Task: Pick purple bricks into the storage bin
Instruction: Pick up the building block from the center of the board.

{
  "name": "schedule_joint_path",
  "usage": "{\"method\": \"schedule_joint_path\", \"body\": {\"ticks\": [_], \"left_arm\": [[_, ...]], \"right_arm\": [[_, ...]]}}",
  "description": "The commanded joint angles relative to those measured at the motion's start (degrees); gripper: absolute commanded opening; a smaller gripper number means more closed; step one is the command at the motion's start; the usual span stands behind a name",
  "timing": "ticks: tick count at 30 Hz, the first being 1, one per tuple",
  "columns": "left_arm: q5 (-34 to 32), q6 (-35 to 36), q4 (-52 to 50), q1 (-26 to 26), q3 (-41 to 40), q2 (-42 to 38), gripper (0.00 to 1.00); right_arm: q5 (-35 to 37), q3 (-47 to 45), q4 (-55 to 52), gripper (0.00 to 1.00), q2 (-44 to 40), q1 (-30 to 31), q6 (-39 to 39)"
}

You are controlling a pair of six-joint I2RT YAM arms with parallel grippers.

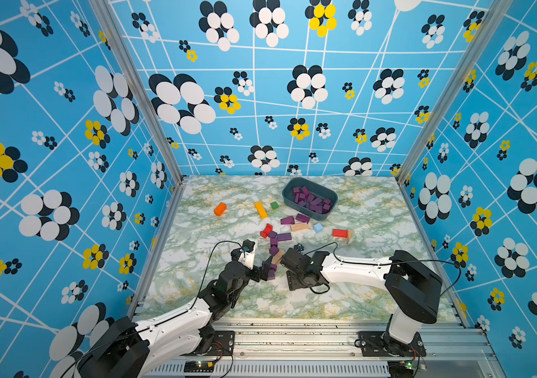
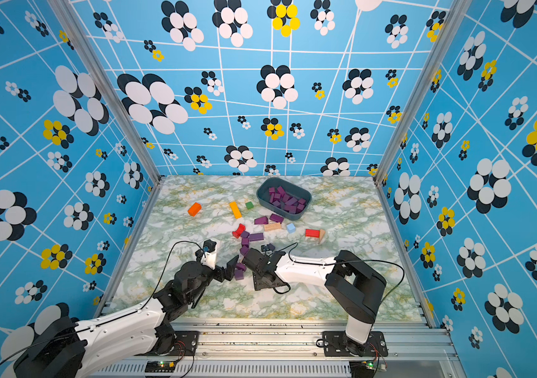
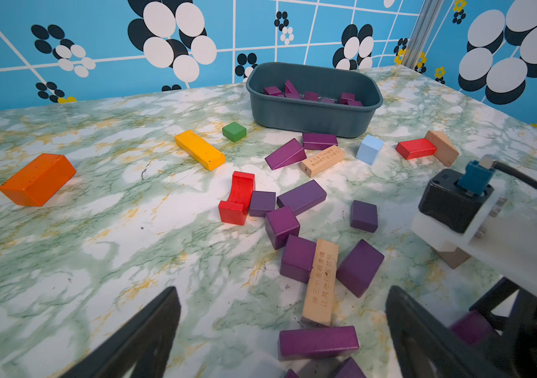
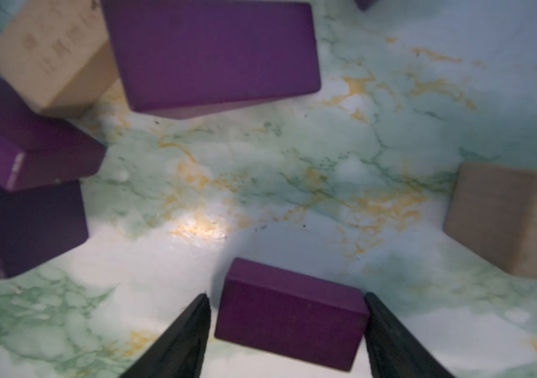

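Note:
The storage bin (image 1: 318, 214) stands at the back of the table, with several purple bricks (image 3: 311, 95) inside. More purple bricks (image 1: 284, 236) lie loose in the middle, and a purple wedge (image 3: 285, 153) lies nearer the bin. My left gripper (image 3: 281, 291) is wide open well above the table, and a purple bar (image 3: 318, 342) lies between its fingers, untouched. My right gripper (image 4: 286, 297) points down at the table with a purple brick (image 4: 290, 314) between its fingers. One finger touches it and a thin gap shows at the other. Both grippers meet near the front cluster (image 2: 239, 271).
Around the purple ones lie an orange block (image 1: 220, 208), a yellow bar (image 1: 260, 209), a green cube (image 1: 274, 205), red blocks (image 1: 266, 230) and a light-blue cube (image 1: 318, 227). Tan bars (image 3: 321, 281) are mixed in. A tan block (image 4: 509, 219) sits near my right gripper.

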Motion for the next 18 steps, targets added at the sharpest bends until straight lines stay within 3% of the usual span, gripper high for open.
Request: {"method": "schedule_joint_path", "body": {"ticks": [1,4,7,13,18], "left_arm": [[-1.0,-0.6,0.4,-0.1,0.9,0.6,1.00],[-1.1,-0.7,0.2,-0.1,1.0,0.8,1.00],[-1.1,-0.7,0.1,-0.1,1.1,0.9,0.99],[-1.1,-1.0,0.1,0.1,1.2,1.4,0.99],[-1.3,-1.1,0.2,0.2,1.3,1.8,0.99]], "right_arm": [[1.2,0.6,-2.6,0.74,2.7,-0.1,-1.3],[1.1,0.7,-2.1,0.70,2.9,-0.4,-1.4],[1.2,0.2,-1.7,0.59,2.5,-0.7,-1.4],[1.3,-1.8,0.4,0.56,-0.1,-1.7,-1.6],[-3.1,-3.8,5.9,0.53,-3.4,-4.2,-3.3]]}}
